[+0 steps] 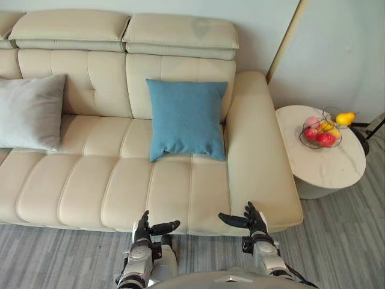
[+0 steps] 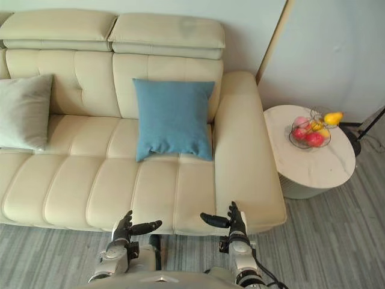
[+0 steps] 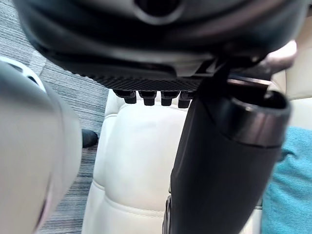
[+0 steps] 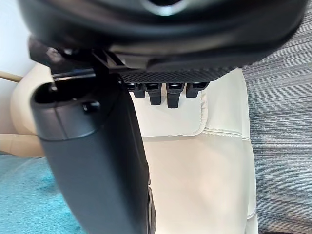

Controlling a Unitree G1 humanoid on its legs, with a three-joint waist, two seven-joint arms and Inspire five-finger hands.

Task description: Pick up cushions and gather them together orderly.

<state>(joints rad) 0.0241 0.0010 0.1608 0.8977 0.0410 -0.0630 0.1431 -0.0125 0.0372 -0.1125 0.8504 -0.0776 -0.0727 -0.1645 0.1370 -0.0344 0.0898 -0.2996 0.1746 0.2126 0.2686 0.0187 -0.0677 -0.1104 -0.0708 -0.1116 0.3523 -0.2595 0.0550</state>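
Hovering at the front edge of the sofa, the left robot hand and right robot hand are both released, fingers straight, thumbs pointing inward, holding nothing. It reads as a ready pose before a reach. The blue cushion leans upright against the sofa back on the right seat. The grey cushion leans at the far left, well apart from it, so nothing is gathered yet. The blue cushion sits straight ahead between the hands, likely the first pick.

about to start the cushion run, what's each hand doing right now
Left hand: open, holding nothing.
Right hand: open, holding nothing.
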